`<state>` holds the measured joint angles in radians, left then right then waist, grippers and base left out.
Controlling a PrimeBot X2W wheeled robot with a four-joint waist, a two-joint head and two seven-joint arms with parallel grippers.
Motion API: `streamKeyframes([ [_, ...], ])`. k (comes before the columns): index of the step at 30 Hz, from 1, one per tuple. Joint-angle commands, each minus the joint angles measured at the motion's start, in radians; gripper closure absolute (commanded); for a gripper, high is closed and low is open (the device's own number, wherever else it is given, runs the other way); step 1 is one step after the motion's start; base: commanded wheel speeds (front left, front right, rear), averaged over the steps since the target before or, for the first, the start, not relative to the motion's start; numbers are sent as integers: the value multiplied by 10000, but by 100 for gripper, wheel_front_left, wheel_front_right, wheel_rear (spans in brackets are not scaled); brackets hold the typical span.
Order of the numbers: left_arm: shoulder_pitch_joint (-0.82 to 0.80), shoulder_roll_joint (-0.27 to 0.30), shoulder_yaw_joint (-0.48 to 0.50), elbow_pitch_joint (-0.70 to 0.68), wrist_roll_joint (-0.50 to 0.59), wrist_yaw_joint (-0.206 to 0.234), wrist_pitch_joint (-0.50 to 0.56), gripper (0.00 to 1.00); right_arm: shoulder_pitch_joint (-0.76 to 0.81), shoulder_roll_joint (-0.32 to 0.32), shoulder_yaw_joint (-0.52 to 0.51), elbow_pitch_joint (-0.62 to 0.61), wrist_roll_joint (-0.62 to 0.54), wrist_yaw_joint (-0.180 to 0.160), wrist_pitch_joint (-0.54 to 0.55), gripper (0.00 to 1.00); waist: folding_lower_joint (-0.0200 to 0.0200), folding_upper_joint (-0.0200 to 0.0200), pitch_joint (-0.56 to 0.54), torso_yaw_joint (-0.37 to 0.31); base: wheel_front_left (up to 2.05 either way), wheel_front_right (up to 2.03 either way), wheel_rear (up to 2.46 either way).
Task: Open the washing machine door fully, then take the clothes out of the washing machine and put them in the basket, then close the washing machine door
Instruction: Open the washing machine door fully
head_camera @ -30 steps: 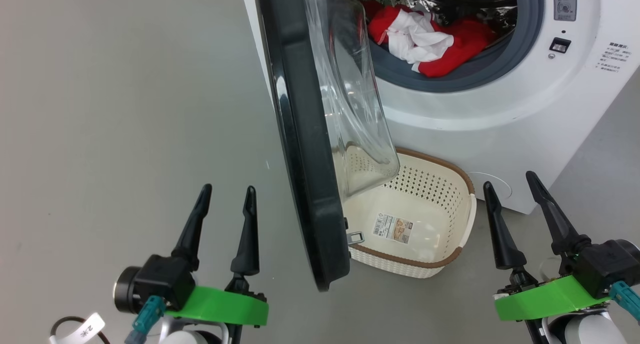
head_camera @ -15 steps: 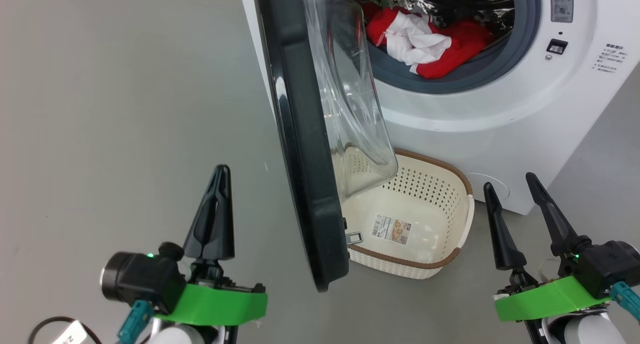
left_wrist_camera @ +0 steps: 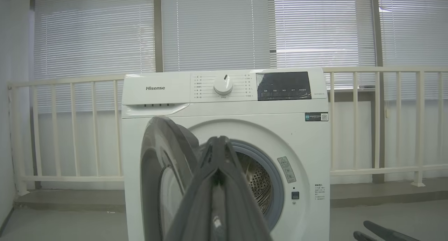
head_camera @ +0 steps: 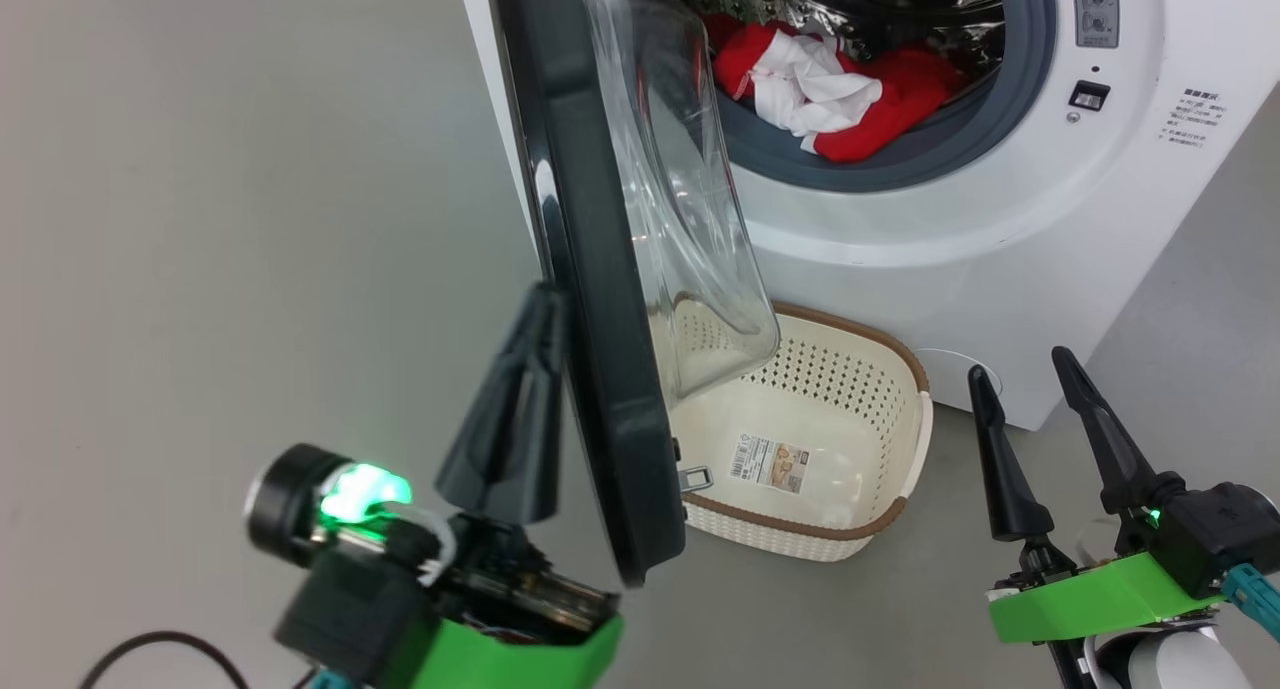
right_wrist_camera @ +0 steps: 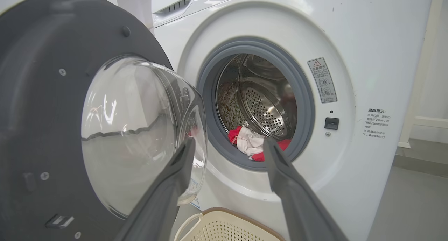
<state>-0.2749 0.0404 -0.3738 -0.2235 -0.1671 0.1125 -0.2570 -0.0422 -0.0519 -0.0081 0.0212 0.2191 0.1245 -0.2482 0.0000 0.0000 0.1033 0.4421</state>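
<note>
Partly ajar, the round, glossy black-rimmed washing machine door (head_camera: 610, 369) bulges with clear glass; beside it the tapered left gripper (head_camera: 545, 297) pinches shut, the right gripper (head_camera: 1018, 362) splays.

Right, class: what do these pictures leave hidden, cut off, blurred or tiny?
- Head view: the washing machine door hides the basket's left end; whether the shut left gripper touches that door is unclear.
- Left wrist view: blurred fingers cover the drum's bottom.
- Right wrist view: sticker print too small; bottom edge cuts the basket.
</note>
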Motion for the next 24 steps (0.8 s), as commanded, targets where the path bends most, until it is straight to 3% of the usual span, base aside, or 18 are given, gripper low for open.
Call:
streamKeyframes([
  [1,-445,98,128,-293,93,-68,-47,100,-113,16,289,-221,48,62,-118,0,0,0,2,-15,0,0,0],
  [11,-761,98,-1685,407,-325,-383,678,100,-154,16,378,-273,57,62,-128,0,0,0,69,-177,0,0,0],
  [24,-1211,98,-2299,2363,-738,57,1188,100,-230,16,427,-363,49,62,-133,0,0,0,202,-451,0,0,0],
])
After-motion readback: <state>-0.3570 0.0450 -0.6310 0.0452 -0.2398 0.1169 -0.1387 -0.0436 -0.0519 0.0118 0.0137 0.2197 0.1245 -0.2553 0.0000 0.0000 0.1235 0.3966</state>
